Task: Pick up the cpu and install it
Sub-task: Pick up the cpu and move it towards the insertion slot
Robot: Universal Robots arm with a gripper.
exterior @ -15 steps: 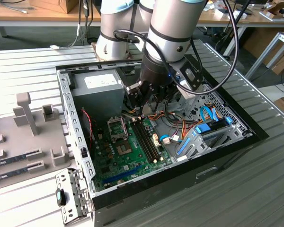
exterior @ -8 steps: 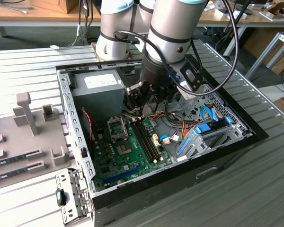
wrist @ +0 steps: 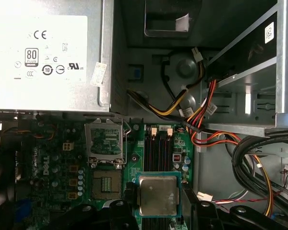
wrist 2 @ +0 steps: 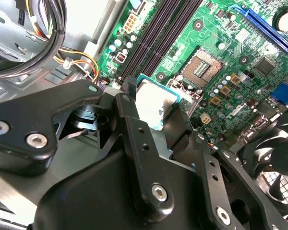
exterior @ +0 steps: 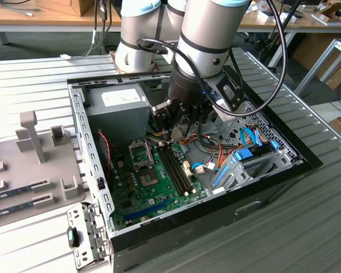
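Exterior view, from its left to its right:

1. A grey fixture tray (exterior: 23, 165) lies on the ribbed desk (exterior: 307, 227).
2. The open computer case (exterior: 90, 165) stands beside the tray. The power supply (exterior: 116, 102) sits at the far end of the case, and the green motherboard (exterior: 153, 187) lies on its floor.
3. The socket (exterior: 142, 153) is on the motherboard with its bracket hinged up.
4. The pincer (exterior: 168, 124) hangs inside the case, just to the exterior view's right of the socket and above the memory slots (exterior: 176, 165).
5. Coloured cables (exterior: 216, 151) run further to the right.

Pincer state: clamped on the cpu. In both wrist views the two black fingers (wrist: 128, 197) (wrist 2: 134, 120) press against opposite edges of the cpu (wrist: 157, 195) (wrist 2: 153, 104). The cpu is held flat with its metal top facing the cameras.

Cpu position: between the fingertips, over the end of the memory slots (wrist: 158, 148). It is beside the socket (wrist: 105, 143) (wrist 2: 201, 67), not in it.
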